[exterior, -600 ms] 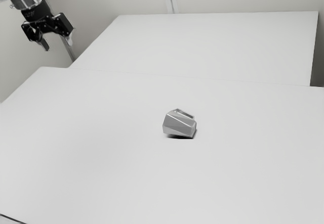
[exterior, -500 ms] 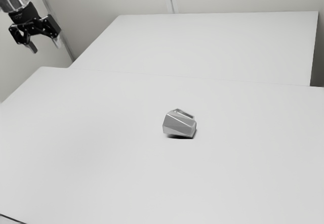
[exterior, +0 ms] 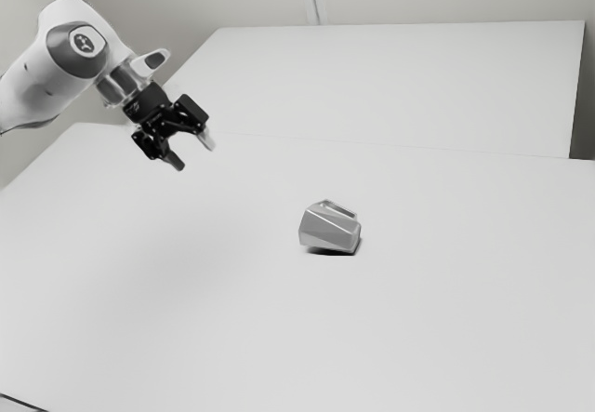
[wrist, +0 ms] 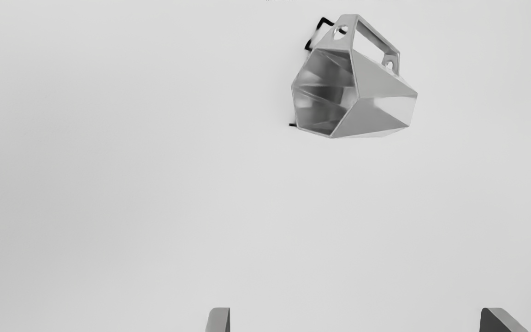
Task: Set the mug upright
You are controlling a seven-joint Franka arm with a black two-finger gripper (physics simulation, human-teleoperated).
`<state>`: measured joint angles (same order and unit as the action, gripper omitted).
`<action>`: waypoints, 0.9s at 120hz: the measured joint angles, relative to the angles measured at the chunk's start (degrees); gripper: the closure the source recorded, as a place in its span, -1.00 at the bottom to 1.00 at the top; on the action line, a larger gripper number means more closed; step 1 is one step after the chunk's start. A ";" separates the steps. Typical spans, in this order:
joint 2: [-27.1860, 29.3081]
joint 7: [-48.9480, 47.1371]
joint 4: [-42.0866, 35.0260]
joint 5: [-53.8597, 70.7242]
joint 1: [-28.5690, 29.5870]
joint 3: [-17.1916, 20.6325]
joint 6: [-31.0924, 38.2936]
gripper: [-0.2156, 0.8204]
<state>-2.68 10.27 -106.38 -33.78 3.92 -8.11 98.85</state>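
Observation:
My gripper (exterior: 193,154) hangs above the table toward the exterior view's upper left, well apart from the mug. A grey faceted mug (exterior: 329,229) lies on its side near the middle of the table, its handle on the upper side. In the wrist view the mug (wrist: 376,99) shows its hollow mouth and angular handle. The fingertips of my gripper (wrist: 355,320) stand wide apart there, with nothing between them.
The white table (exterior: 223,319) carries the mug. Behind it, another white surface (exterior: 390,82) reaches toward a pale wall. A dark line crosses the exterior view's lower left corner.
My gripper has moved toward the exterior view's right and lower in that view, nearer the mug, and more of the arm shows. The mug has stayed where it was.

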 joint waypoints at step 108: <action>-15.17 41.89 -15.22 -51.43 -5.98 0.49 13.24 -0.56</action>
<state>-17.85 52.16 -121.60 -85.21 -2.06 -7.63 112.09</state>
